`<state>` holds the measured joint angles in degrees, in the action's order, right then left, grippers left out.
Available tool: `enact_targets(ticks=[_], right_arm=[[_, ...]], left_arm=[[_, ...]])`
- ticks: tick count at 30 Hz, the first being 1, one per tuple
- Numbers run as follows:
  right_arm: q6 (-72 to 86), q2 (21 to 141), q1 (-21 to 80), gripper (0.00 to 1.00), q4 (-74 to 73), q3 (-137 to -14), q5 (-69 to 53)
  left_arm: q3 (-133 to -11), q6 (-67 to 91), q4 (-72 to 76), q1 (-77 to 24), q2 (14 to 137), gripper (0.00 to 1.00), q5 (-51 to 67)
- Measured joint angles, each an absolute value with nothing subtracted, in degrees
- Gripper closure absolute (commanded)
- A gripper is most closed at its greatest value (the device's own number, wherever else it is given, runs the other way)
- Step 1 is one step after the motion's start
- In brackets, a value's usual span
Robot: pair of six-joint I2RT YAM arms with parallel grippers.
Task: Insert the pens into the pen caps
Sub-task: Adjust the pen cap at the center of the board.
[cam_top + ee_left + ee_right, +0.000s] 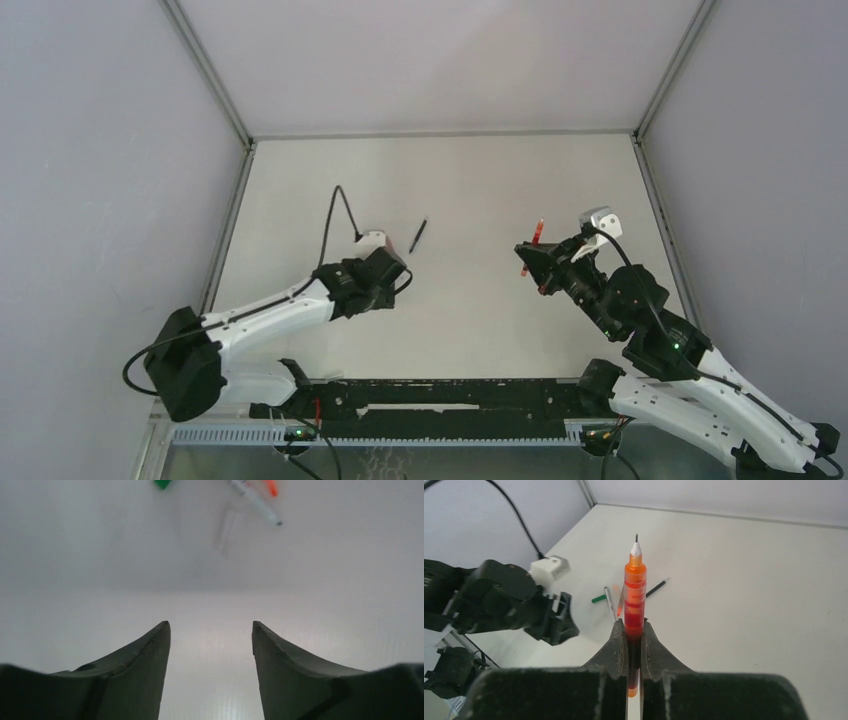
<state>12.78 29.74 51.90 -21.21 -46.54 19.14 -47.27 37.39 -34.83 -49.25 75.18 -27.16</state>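
- The left arm [270,310] is lying low over the worktop's near-left part, its forearm angling toward the far right.
- The left gripper [210,624] is standing with jaws apart, gripping nothing.
- The right arm [690,385] is angling up from the near-right corner, its wrist pointing toward the worktop's middle.
- The right gripper [633,624] is pinching a red pen [635,580] between closed fingers.

I get soft, even, bright light over the white tabletop [480,200], with only faint shadows. My left wrist view is hazy: the pale pen [256,502] at its top edge is blurred, while the right wrist view is sharp.
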Motion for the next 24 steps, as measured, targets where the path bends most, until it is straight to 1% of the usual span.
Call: enact_targets(ticks=[2,5,9,15,20,24], right_arm=[[12.99,29.71,51.42,1.0,-21.26,-45.84,18.72],[13.41,29.67,50.41,1.0,-21.26,-44.75,17.45],[13.96,29.67,49.12,1.0,-21.23,-44.05,15.49],[14.98,29.69,48.29,1.0,-21.08,-42.83,12.56],[16.01,29.69,48.01,1.0,-21.04,-41.98,10.52],[16.45,29.69,47.97,1.0,-20.88,-41.91,9.21]], left_arm=[[-44.62,43.05,-39.09,-49.21,71.09,0.15,-29.1],[-41.25,51.16,-45.28,-48.82,67.13,0.08,-30.33],[-38.7,58.89,-52.62,-46.76,66.76,0.01,-29.56],[-34.92,65.19,-58.0,-46.04,65.63,0.0,-25.58],[-29.04,70.43,-59.86,-46.04,58.83,0.0,-19.57],[-26.92,74.48,-61.28,-46.04,54.22,0.0,-15.7]])
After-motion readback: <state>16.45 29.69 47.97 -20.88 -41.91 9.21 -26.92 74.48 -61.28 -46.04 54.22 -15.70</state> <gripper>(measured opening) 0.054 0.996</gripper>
